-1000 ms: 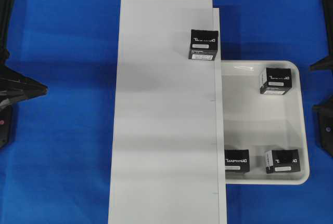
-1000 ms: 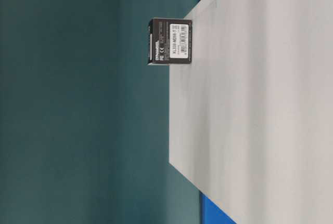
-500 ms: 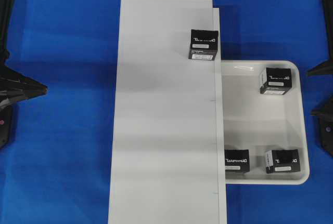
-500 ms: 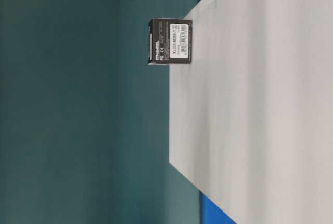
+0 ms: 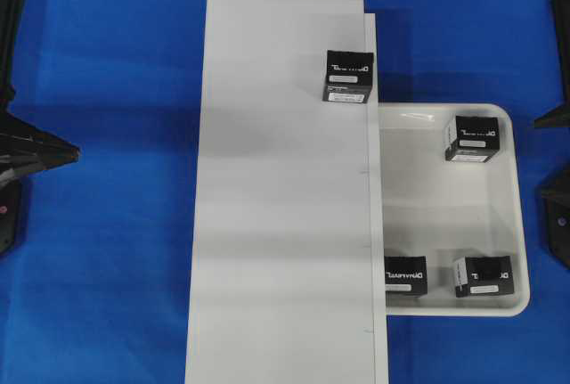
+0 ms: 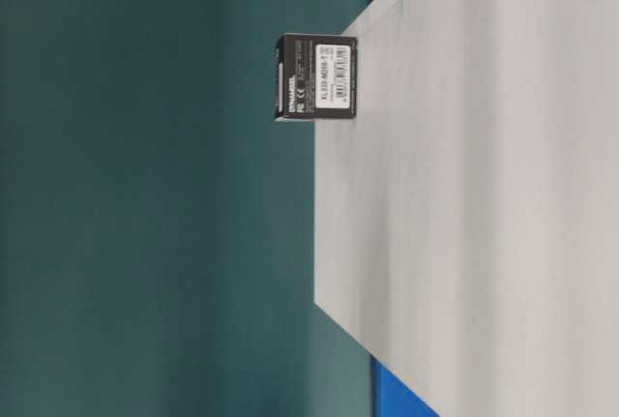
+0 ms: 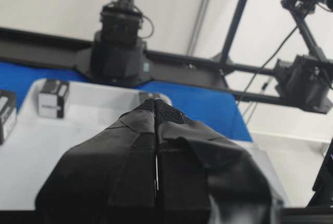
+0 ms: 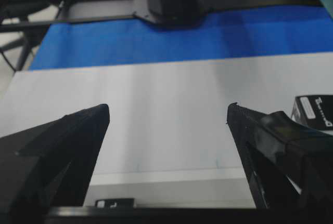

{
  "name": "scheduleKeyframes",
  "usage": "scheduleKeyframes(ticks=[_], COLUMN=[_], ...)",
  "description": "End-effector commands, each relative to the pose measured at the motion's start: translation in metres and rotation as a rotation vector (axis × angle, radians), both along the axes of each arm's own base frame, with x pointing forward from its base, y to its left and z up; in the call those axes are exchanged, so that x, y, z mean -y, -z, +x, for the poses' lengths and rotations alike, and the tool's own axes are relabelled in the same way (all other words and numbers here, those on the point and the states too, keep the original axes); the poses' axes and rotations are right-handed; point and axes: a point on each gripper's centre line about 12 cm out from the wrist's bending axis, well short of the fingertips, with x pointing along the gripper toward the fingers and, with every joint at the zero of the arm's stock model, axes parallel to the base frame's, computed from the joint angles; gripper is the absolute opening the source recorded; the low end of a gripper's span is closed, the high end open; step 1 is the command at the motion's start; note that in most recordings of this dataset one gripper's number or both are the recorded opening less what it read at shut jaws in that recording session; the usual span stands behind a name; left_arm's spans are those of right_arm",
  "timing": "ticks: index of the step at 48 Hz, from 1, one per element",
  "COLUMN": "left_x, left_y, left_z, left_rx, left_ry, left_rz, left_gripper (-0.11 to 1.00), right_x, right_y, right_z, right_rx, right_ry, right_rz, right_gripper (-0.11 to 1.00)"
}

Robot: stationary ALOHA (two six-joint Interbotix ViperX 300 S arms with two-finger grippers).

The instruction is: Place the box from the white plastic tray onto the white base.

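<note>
Now, change: right hand (image 8: pixel 167 117) backs off a bit, wide open, empty
Left hand (image 7: pixel 156 110): closed tight, empty
Box (image 5: pixel 347 76): sits on white base (image 5: pixel 276 206)
Tray (image 5: pixel 521 224): three boxes left

Left gripper (image 7: pixel 156 110) jaws together above blue table
</note>
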Motion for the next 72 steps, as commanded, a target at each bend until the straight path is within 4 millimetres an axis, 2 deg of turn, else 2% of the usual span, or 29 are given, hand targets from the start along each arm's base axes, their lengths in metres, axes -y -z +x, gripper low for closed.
scheduleKeyframes(ticks=[1,40,72], left_x=[0.0,0.001,0.001], left_y=[-0.004,0.006,0.006], left_z=[0.001,0.004,0.004], left_rx=[0.012,-0.014,-0.015], left_ry=[0.002,0.002,0.002], left_rz=[0.002,0.001,0.001], left_gripper=[-0.07,-0.07,-0.07], right_x=[0.0,0.0,0.0], right_y=[-0.002,0.007,0.016], right_z=[0.0,0.001,0.002], right_rx=[0.003,-0.023,-0.037], right_ry=[-0.001,-0.001,0.0], right_rz=[0.004,0.005,0.004], right_gripper=[0.98,0.98,0.98])
